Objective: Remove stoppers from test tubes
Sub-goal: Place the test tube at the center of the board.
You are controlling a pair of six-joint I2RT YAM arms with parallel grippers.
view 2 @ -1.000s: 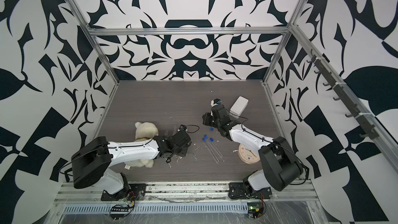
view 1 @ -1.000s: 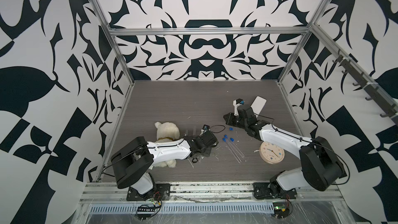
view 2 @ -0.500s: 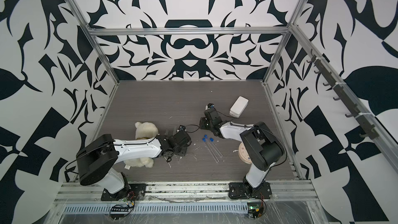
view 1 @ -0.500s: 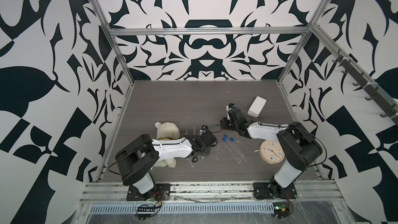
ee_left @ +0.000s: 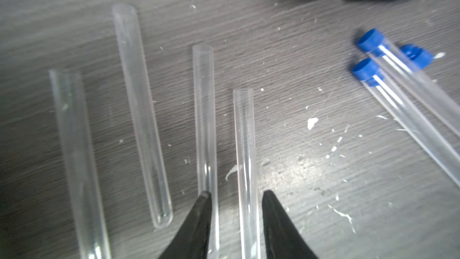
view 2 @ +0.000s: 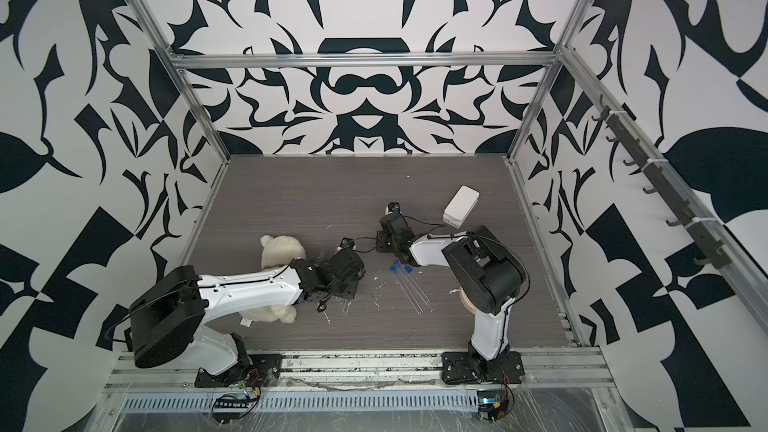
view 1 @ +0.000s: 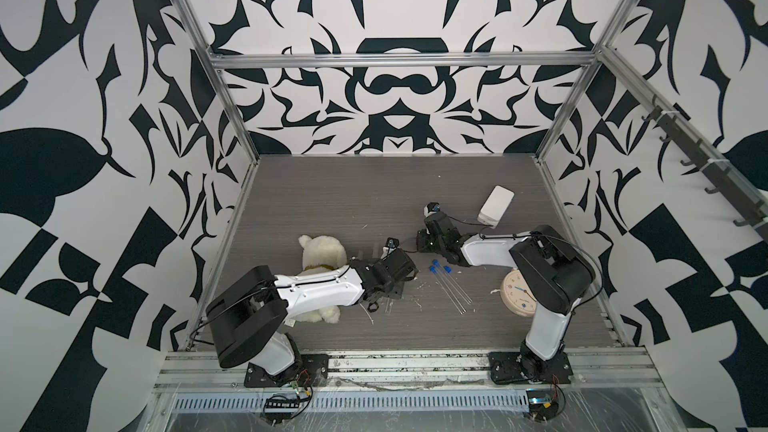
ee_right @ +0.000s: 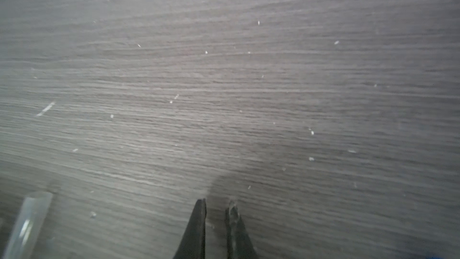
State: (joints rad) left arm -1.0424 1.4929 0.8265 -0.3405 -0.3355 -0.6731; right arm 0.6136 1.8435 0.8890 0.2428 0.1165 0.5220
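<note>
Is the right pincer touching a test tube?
Apart. The right wrist view shows a wide stretch of bare table between the right pincer and the only test tube in sight.

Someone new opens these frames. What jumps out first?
The bold black-and-white patterned walls around the whole cell. Then the cream plush toy lying partly under the left arm. Mid-table, bright blue stoppers cap two clear tubes, with four uncapped tubes by the left pincer.
</note>
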